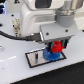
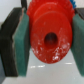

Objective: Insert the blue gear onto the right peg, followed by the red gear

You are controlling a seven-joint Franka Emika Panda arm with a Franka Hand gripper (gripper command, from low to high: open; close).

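Note:
In the exterior view the blue gear (image 1: 50,55) lies flat on the grey plate with a black frame (image 1: 34,59), at the plate's end toward the exterior view's right. The right peg is hidden under the gears. My gripper (image 1: 56,48) is shut on the red gear (image 1: 57,47) and holds it just above the blue gear. In the wrist view the red gear (image 2: 50,37) fills the middle, its centre hole showing dark, clamped between two teal finger pads (image 2: 20,44). Only a small edge of the blue gear shows in the wrist view.
The plate's other thin pin (image 1: 38,56) stands toward the plate's other end, to the exterior view's left of the gears. A black cable (image 1: 11,36) runs along the arm's side. The white table (image 1: 15,72) surrounds the plate.

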